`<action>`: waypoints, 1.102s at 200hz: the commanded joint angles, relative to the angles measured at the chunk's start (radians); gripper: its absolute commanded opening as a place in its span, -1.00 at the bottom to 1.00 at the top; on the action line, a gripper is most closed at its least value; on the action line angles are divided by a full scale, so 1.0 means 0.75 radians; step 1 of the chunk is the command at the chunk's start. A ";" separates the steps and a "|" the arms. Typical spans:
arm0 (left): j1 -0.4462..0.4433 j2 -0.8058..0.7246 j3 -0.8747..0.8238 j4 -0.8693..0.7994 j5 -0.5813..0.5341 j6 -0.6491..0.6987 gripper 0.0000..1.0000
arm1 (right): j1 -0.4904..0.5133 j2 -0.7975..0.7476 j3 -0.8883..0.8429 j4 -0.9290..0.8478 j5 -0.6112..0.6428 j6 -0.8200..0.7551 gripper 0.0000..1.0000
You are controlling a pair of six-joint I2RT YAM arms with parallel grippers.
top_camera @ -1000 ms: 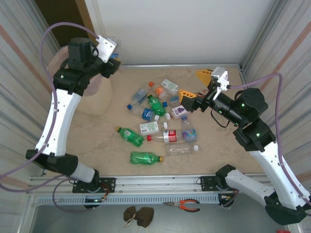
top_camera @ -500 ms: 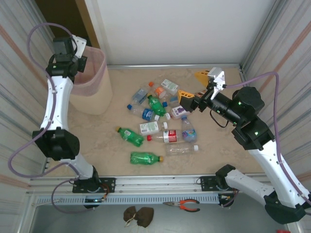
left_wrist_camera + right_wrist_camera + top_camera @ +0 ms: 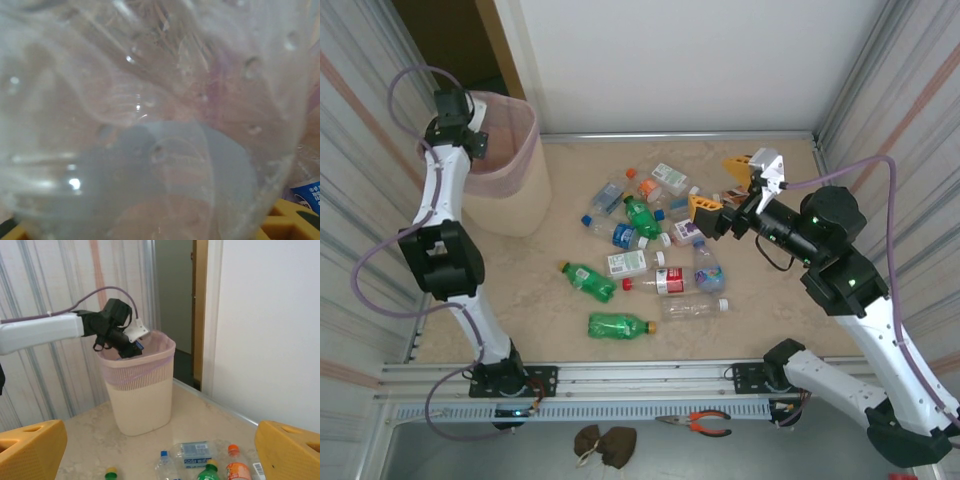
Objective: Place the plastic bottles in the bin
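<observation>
The pale-pink bin [image 3: 512, 195] stands at the back left of the table. My left gripper [image 3: 470, 138] reaches over its rim and is shut on a clear plastic bottle [image 3: 150, 100]; two yellow fingertips show under the bottle. In the right wrist view, the left gripper [image 3: 125, 346] dips into the bin [image 3: 140, 400]. Several plastic bottles lie mid-table, among them a green one [image 3: 618, 325], a red-labelled one [image 3: 666, 281] and a clear one [image 3: 695, 306]. My right gripper [image 3: 720, 187] hovers open above the pile's right side, nothing between its fingers [image 3: 30, 450].
Corrugated walls close in on both sides and a white wall stands at the back. A metal rail runs along the near table edge, with orange-handled pliers [image 3: 695, 422] below it. Bare tabletop lies between the bin and the bottle pile.
The left arm has swung left over the bin and lowered its gripper with the clear bottle into the opening. The right gripper has stayed almost still above the pile.
</observation>
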 commanded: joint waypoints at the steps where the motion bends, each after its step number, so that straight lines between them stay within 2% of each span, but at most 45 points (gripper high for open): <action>1: 0.018 0.041 0.046 0.014 0.003 -0.037 -0.02 | 0.004 -0.013 -0.016 -0.011 0.006 -0.025 0.90; 126: 0.050 0.288 0.000 -0.246 0.063 -0.148 0.15 | 0.005 -0.034 -0.087 0.020 0.007 -0.030 0.91; 220: 0.045 0.361 0.073 -0.598 0.182 -0.308 0.40 | 0.004 -0.048 -0.103 0.007 -0.011 -0.035 0.93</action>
